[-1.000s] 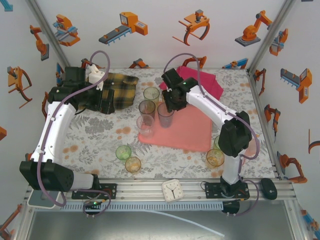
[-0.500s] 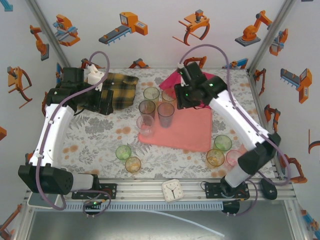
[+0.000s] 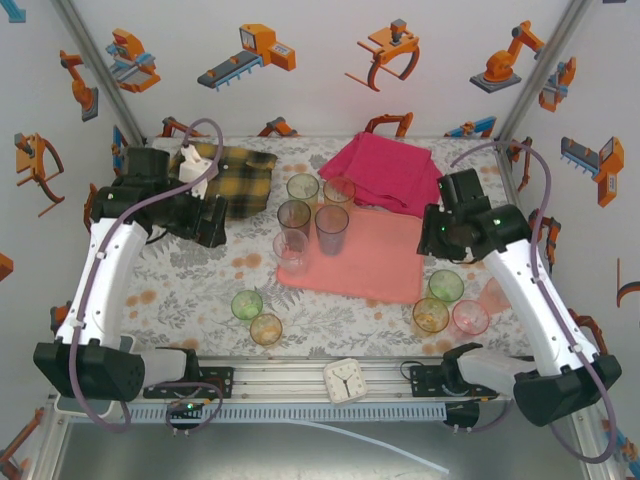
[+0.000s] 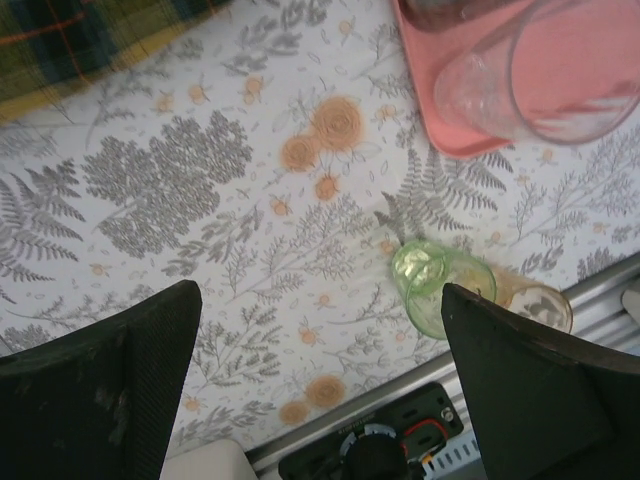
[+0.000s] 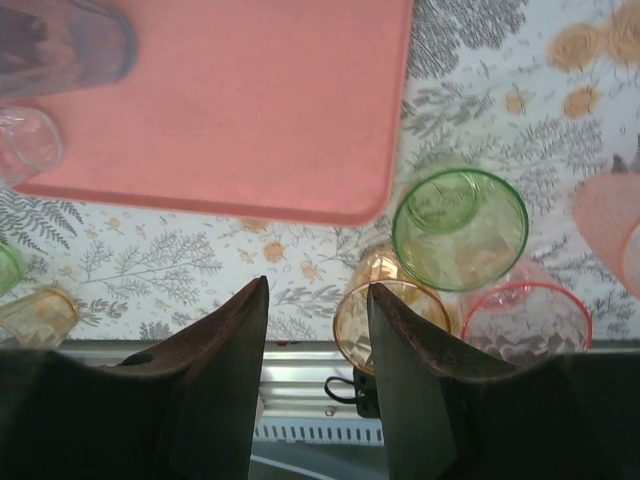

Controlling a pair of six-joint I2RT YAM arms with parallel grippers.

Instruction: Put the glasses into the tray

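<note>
Left gripper (image 4: 320, 300) over bench (image 4: 200, 180), jaws wide, empty. Right gripper (image 5: 317, 285) near orange glass (image 5: 400, 300) off tray (image 5: 250, 120) corner, jaws half-parted, empty.

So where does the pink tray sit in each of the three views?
Top external: the tray lies mid-table, slightly right of centre.
Left wrist: the tray shows its near-left corner at the top right.
Right wrist: the tray spans the upper left.
Shared landmark: the clear glass at that near-left corner.
</note>
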